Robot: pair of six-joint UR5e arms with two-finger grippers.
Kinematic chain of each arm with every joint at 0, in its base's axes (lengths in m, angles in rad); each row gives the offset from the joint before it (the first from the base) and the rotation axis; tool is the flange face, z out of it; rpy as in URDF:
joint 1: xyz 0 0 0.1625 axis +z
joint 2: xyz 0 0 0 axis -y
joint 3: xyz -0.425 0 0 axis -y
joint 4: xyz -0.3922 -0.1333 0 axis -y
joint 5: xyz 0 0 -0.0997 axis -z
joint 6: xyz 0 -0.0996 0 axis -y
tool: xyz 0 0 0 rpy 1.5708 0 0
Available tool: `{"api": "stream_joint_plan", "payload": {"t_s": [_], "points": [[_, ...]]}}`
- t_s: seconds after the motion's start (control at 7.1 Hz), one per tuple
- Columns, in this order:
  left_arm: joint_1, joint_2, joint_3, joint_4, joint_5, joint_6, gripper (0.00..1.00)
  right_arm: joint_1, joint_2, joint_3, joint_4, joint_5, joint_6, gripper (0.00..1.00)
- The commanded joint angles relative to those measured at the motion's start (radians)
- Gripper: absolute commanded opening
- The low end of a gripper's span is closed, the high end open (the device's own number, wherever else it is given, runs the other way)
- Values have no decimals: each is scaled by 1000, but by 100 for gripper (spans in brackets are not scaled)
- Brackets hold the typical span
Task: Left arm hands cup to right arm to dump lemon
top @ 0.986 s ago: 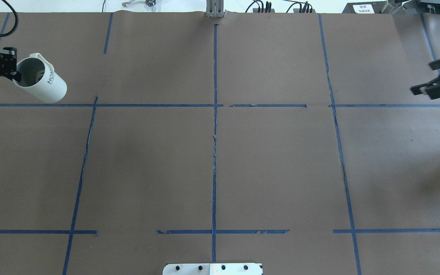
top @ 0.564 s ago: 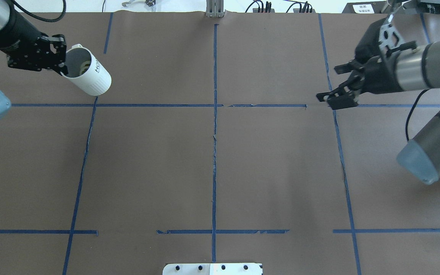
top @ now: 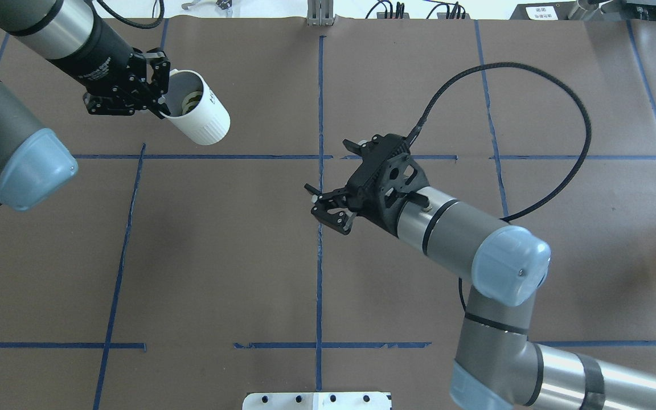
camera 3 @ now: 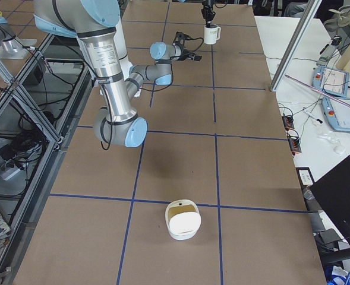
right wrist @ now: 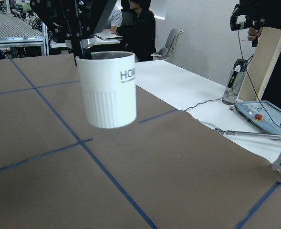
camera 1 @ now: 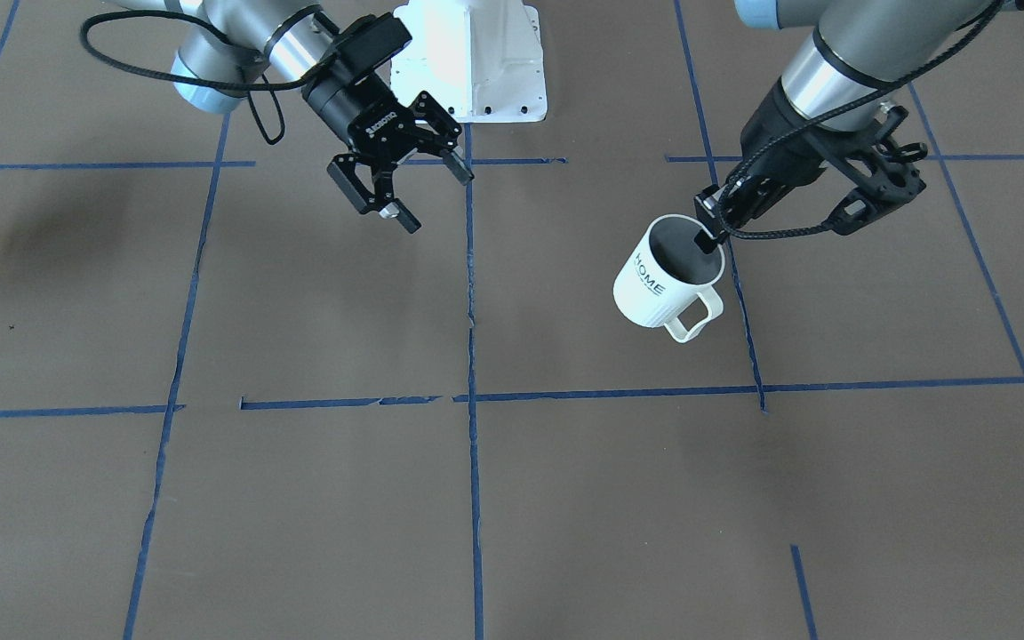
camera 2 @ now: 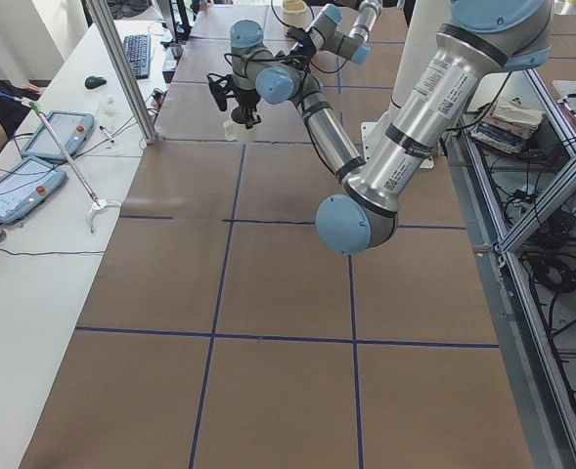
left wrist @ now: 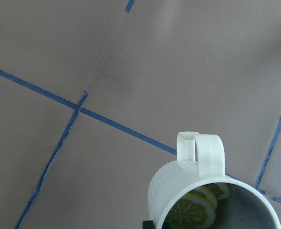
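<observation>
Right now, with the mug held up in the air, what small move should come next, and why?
Probably ease the open right gripper toward the cup, aiming at its ribbed side. The left gripper pinches the rim and holds the cup in the air with the lemon slices inside. The right gripper is well apart from it, so no handover grip exists yet.

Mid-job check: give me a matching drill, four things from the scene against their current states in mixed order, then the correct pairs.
Things:
1. left hand
2. right hand
3. cup
4. lemon slices

States:
A. open, holding nothing
B. lying inside the cup
C. shut on the cup's rim
D. hanging in the air, mouth up

Pairs: 1-C, 2-A, 3-D, 4-B
</observation>
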Motion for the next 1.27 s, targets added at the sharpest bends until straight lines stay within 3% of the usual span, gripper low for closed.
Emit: {"api": "stream_joint_plan", "payload": {"t_s": [0.0, 0.56, 1.13], "points": [[56, -46, 2, 0, 2, -96, 0, -78, 68, -139, 189, -110, -4, 98], [163, -88, -11, -2, 37, -175, 0, -79, 71, -162, 210, -121, -9, 98], [199, -101, -16, -2, 39, -179, 0, -81, 71, -162, 213, -144, -88, 99]]}}
